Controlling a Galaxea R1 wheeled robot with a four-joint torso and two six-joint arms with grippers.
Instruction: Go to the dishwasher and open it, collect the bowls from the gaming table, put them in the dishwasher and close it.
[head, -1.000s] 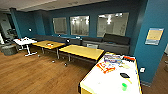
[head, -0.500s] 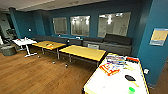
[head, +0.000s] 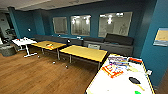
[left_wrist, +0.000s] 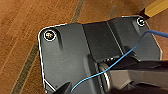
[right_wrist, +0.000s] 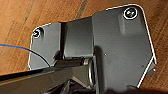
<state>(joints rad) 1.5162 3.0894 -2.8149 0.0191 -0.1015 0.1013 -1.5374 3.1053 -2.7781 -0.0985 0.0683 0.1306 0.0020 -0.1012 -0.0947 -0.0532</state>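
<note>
Pincer state on both arms: can't tell. Robot's driving; long white-topped, yellow-sided gaming table (head: 112, 83) close by. Next needs spotting bowls.

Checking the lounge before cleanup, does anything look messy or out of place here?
Only mild clutter: colourful boxes or booklets lie scattered at angles on the white-topped gaming table, with a dark paddle nearby. Nothing looks spilled or damaged.
</note>
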